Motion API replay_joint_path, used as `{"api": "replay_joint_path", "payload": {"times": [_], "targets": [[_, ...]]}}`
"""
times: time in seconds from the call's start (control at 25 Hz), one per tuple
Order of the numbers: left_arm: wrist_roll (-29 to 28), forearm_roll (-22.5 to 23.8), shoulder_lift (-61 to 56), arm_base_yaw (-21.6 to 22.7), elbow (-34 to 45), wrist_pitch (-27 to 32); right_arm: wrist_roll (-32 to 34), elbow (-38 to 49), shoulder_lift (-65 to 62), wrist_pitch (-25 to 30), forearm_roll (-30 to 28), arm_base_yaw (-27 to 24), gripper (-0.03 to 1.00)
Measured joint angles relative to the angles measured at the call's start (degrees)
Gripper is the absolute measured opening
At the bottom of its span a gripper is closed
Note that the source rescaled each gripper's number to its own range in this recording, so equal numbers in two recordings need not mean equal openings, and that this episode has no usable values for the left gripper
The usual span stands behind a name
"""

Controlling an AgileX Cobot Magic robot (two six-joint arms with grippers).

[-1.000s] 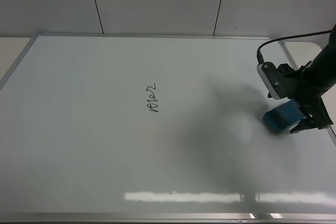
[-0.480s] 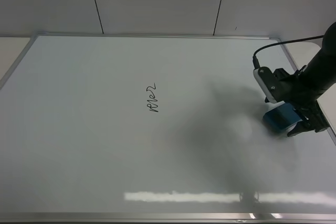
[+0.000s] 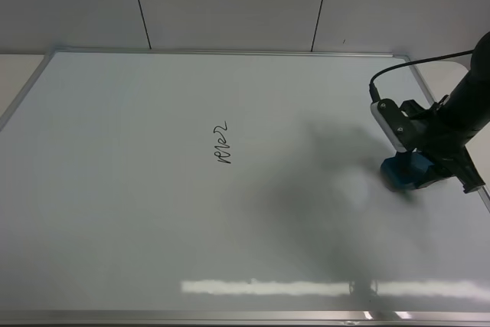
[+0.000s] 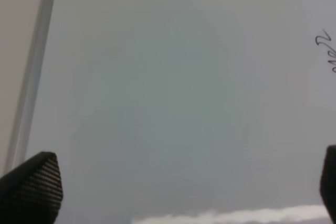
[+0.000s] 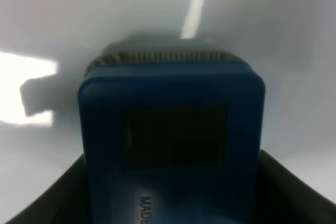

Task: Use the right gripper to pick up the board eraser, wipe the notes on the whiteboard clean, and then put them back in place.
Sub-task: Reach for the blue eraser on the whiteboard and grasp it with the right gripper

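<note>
The teal-blue board eraser [image 3: 400,173] lies near the right edge of the whiteboard [image 3: 153,212]. My right gripper [image 3: 415,174] is closed around it, one finger on each long side. In the right wrist view the eraser [image 5: 173,129] fills the space between the dark fingers [image 5: 47,203], and I cannot tell whether it touches the board. The black notes [image 3: 220,145] sit at the middle of the board, far to the left of the eraser. My left gripper [image 4: 181,184] is open and empty over the bare board, with the notes [image 4: 326,51] at the edge of its view.
The board's silver frame [image 3: 482,193] runs just right of the right gripper. A beige table surface [image 3: 15,74] shows past the board's left edge. A grey panelled wall [image 3: 230,1] stands behind. A black cable [image 3: 413,59] loops above the right wrist.
The right gripper's fingers have closed in on the eraser's sides from a wide opening. The eraser has turned and shifted slightly. The notes are unchanged.
</note>
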Motion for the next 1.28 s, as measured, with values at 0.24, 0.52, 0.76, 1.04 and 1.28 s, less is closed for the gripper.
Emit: {"api": "replay_joint_path", "payload": {"times": [0.24, 0.52, 0.76, 1.04, 1.28], "targets": [[0.0, 0.0, 0.0, 0.0, 0.0, 0.0, 0.0, 0.0, -1.0, 1.9, -2.0, 0.0, 0.02], [0.0, 0.0, 0.0, 0.0, 0.0, 0.0, 0.0, 0.0, -1.2, 2.4, -2.0, 0.0, 0.02], [0.0, 0.0, 0.0, 0.0, 0.0, 0.0, 0.0, 0.0, -1.2, 2.4, -2.0, 0.0, 0.02], [0.0, 0.0, 0.0, 0.0, 0.0, 0.0, 3.0, 0.0, -1.4, 1.5, 0.4, 0.0, 0.02], [0.0, 0.0, 0.0, 0.0, 0.0, 0.0, 6.6, 0.0, -4.5, 0.8, 8.8, 0.0, 0.02]]}}
